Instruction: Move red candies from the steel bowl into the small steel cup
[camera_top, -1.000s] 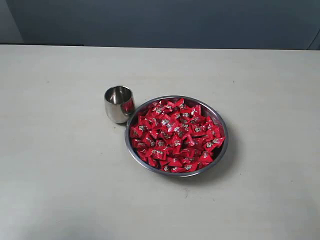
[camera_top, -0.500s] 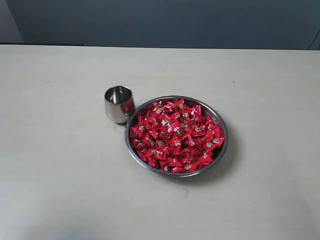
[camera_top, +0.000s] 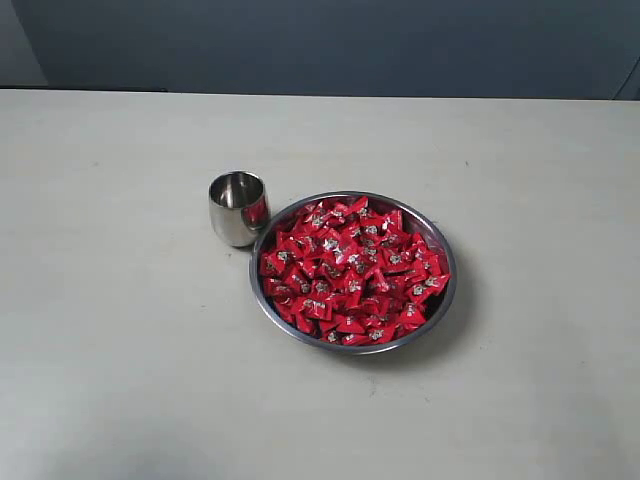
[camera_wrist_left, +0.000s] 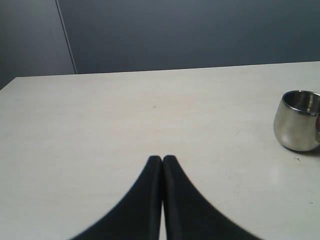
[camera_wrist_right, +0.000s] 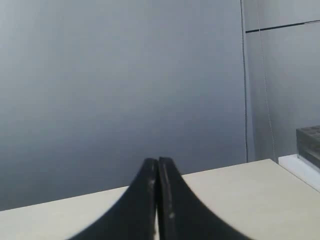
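The small steel cup (camera_top: 238, 208) stands upright left of centre on the table (camera_top: 120, 330), just beside the steel bowl (camera_top: 255, 287), which holds the red candies (camera_top: 352, 272) at the centre. The left gripper (camera_wrist_left: 162, 159) and the right gripper (camera_wrist_right: 158, 161) are pressed together, empty

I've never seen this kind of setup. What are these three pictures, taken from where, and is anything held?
It is a robot with two arms, each ending in a gripper. The exterior view looks at a table from off the arms; neither arm shows there. On it sit a steel bowl full of red candies and, just beside it, a small steel cup. The other two pictures come from cameras on the wrists: the black shapes are the left gripper and the right gripper, both shut, holding nothing.
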